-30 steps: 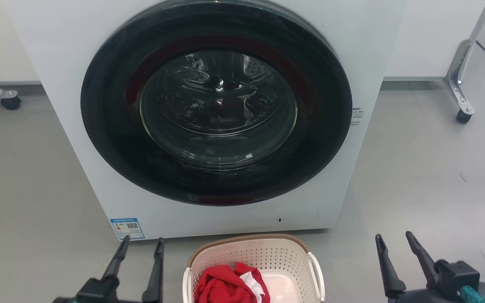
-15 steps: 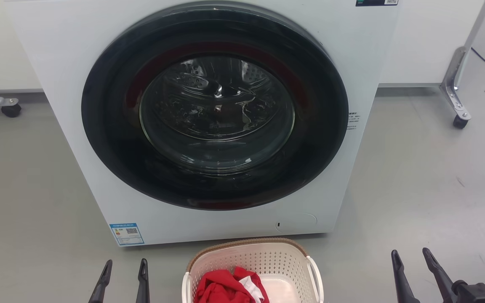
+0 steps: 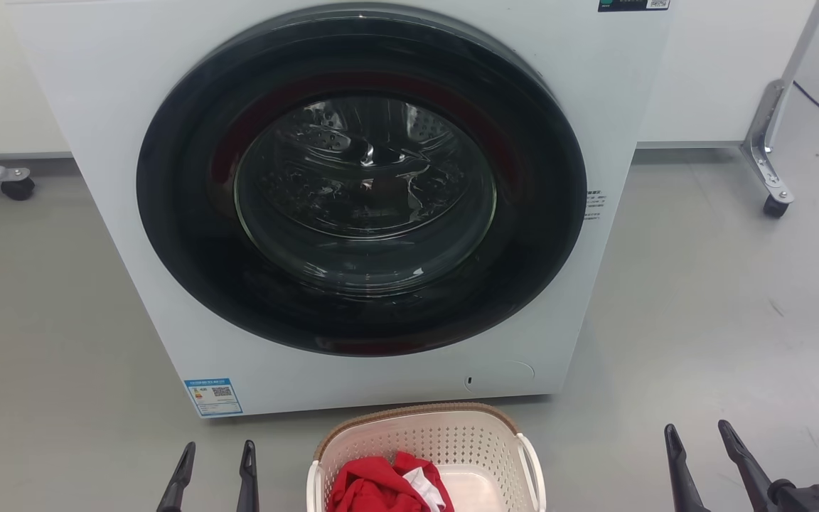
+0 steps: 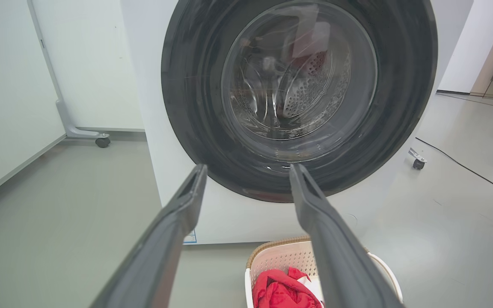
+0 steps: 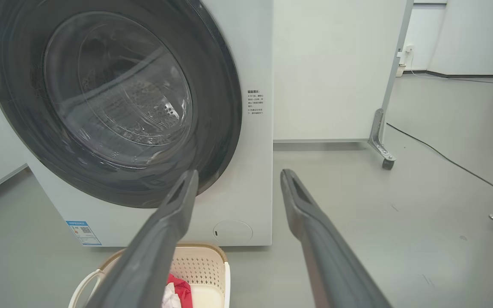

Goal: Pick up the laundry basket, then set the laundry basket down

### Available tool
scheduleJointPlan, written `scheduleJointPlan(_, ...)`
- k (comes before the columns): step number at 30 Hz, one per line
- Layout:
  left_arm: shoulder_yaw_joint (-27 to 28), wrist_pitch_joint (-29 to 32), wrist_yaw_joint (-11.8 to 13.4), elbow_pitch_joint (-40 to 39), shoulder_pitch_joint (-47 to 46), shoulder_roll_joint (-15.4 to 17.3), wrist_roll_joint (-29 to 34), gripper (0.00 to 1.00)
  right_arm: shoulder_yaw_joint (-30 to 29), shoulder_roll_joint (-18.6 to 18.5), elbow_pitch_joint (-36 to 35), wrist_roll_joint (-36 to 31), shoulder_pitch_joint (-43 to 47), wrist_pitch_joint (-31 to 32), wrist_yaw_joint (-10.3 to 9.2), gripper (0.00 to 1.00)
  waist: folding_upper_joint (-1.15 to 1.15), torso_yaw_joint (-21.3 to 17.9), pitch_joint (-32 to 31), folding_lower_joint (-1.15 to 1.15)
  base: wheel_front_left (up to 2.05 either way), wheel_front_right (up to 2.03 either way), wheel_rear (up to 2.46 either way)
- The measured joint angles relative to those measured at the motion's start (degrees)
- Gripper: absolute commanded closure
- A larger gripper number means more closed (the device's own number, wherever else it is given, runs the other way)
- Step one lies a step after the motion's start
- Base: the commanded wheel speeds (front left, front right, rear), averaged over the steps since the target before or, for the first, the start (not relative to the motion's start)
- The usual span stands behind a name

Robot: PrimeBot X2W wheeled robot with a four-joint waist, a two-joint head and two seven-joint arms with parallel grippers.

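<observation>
The laundry basket is cream perforated plastic with a brown woven-look rim and white side handles. It stands on the floor just before the washer, at the bottom middle of the head view, with red and white cloth inside. My left gripper is open to the basket's left, nothing between its fingers. Well off to the basket's right, my right gripper is also open and empty. The left wrist view has the basket low between and beyond the open left gripper. In the right wrist view the basket sits lower left of the right gripper.
A white front-loading washer with a dark round door shut stands right behind the basket. Wheeled white partitions stand behind, with casters at the left and right. A black cable runs over the grey floor at the right.
Over the second the camera tilted a little, and both grippers dropped lower toward the head view's bottom edge. The basket stays on the floor. Both grippers stay open.
</observation>
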Motion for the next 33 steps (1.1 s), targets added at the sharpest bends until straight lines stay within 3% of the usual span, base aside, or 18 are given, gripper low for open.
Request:
scheduleJointPlan(29, 1.6, 5.3, 0.0, -3.8, 1.1, -1.6, 2.9, 0.0, -1.2, 0.3, -3.1, -1.2, 0.9, 2.3, -0.08, 0.0, 0.0, 0.5, 0.4, 0.0, 0.0, 0.0, 0.0)
scheduleJointPlan(30, 1.6, 5.3, 0.0, -3.8, 1.1, -1.6, 2.9, 1.0, -1.2, 0.3, -3.0, -1.2, 0.9, 2.3, -0.07, 1.0, 0.0, 0.5, 0.5, 0.0, 0.0, 0.0, 0.0)
scheduleJointPlan(33, 1.5, 5.3, -0.1, -2.1, 1.5, -1.8, 2.9, 1.0, -0.7, 1.1, -1.5, -1.2, 1.6, 2.3, -0.02, 1.0, 0.0, 0.5, 0.5, 0.0, 0.0, 0.0, 0.0)
